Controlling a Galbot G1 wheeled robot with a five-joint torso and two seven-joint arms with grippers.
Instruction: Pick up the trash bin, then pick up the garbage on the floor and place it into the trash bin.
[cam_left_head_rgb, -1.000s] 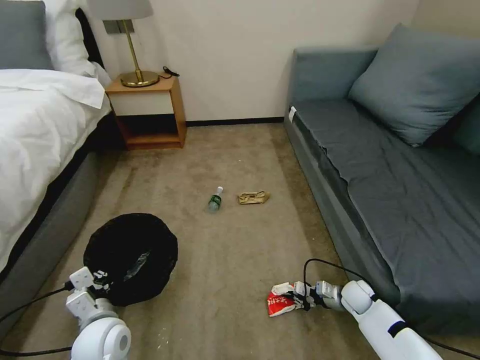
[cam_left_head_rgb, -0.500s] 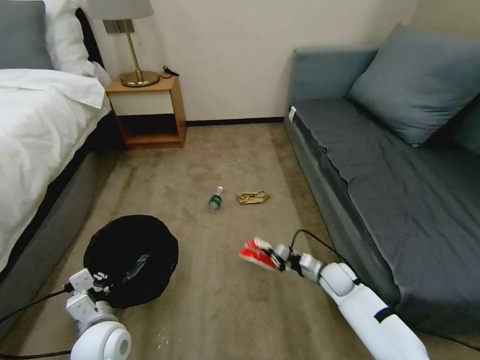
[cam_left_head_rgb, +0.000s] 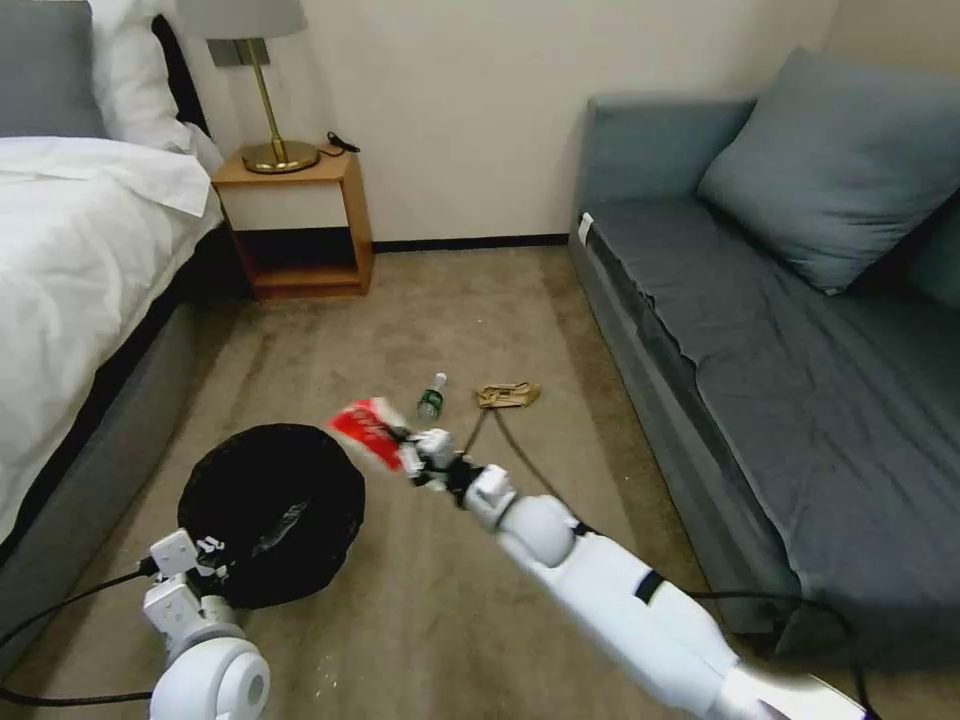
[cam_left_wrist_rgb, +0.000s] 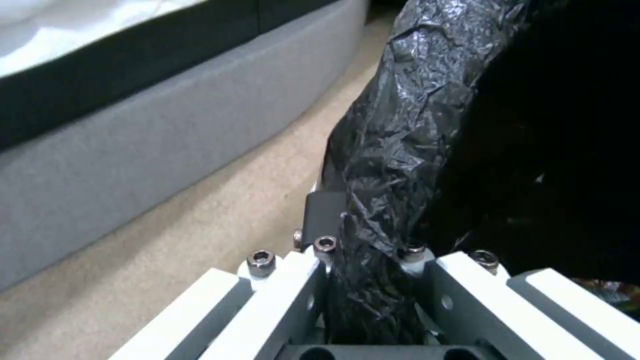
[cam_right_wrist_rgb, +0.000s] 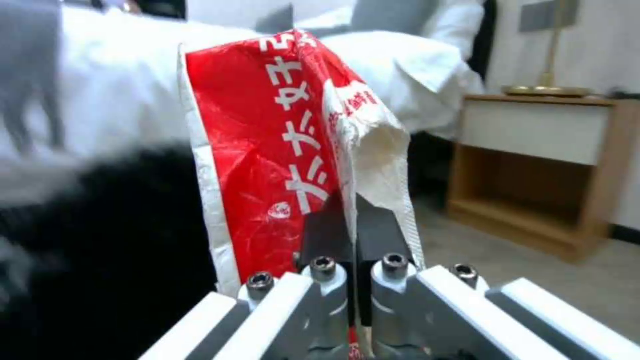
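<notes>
The trash bin (cam_left_head_rgb: 272, 510), lined with a glossy black bag, sits low beside the bed (cam_left_head_rgb: 70, 300), over the beige carpet (cam_left_head_rgb: 450, 600). The left end effector (cam_left_head_rgb: 205, 560) is clamped on the near rim; the left wrist view shows its fingers (cam_left_wrist_rgb: 323, 210) pinching the crinkled liner (cam_left_wrist_rgb: 393, 130) between them. Inside the bin, a pale crumpled piece (cam_left_head_rgb: 278, 528) lies against the dark liner; what it is cannot be told.

The right end effector (cam_left_head_rgb: 408, 452) reaches across toward the bin's far right edge, closed on the red-and-white wrapper (cam_left_head_rgb: 365, 430), which hangs in the air just beside the bin's rim. In the right wrist view the wrapper (cam_right_wrist_rgb: 287, 150) stands up from between narrow, pressed-together fingers (cam_right_wrist_rgb: 327, 235).

Farther off on the carpet lie the small clear bottle (cam_left_head_rgb: 431, 398) and the tan paper bag (cam_left_head_rgb: 508, 395), near each other, well apart from the bin.
</notes>
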